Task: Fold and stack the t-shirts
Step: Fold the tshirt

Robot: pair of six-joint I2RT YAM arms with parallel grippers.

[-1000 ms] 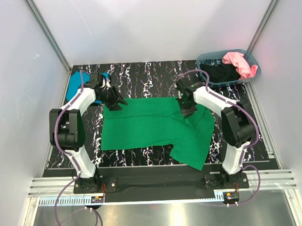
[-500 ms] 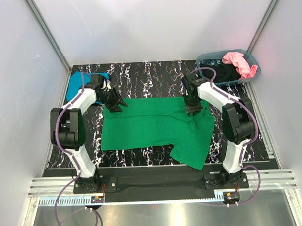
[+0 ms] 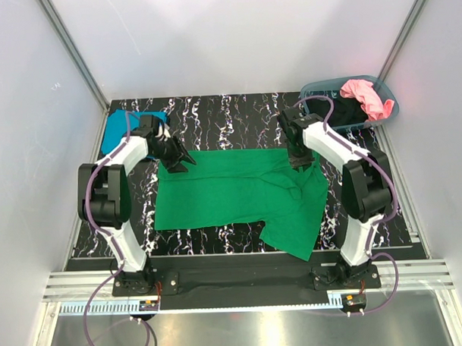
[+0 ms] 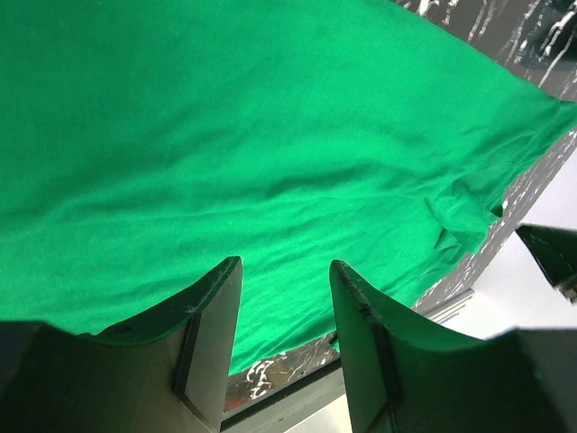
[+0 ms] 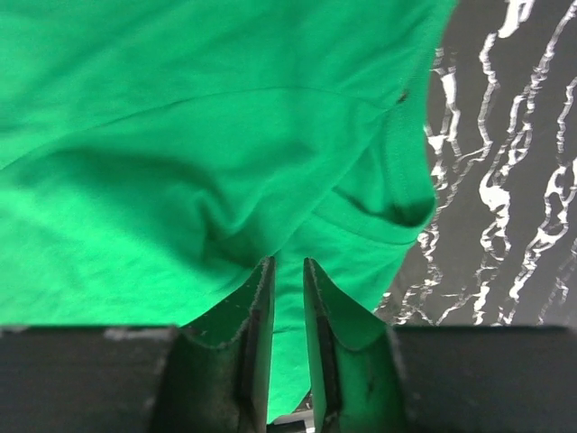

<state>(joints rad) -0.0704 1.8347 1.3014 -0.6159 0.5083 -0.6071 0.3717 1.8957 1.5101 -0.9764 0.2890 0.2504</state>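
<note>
**Top external view.** The green t-shirt (image 3: 232,192) lies spread on the table (image 3: 229,120), largely flat. Its right side is rumpled and one flap hangs toward the near edge. Its far side is already folded over. The teal t-shirt (image 3: 114,131) sits as a compact shape at the far left corner, partly behind my left arm. I judge it already folded and the start of the stack. The pink t-shirt (image 3: 365,96) and black t-shirt (image 3: 335,112) remain bunched in the basket (image 3: 313,90) at the far right. My estimate is one shirt done, one in progress and two untouched.

Both arms reach forward over the far edge of the green shirt. The left gripper (image 3: 181,159) is at the far left corner and the right gripper (image 3: 299,163) at the far right.

**Left wrist view.** My left gripper (image 4: 284,266) points down at the cloth with its jaws apart. The shirt's edge and a strip of table show in the gap, and nothing is clamped.

**Right wrist view.** My right gripper (image 5: 288,263) has its jaws nearly together, and a gathered fold of green cloth shows through the narrow gap. I judge it empty above the shirt near a hemmed edge, with bare table just to the right.
</note>
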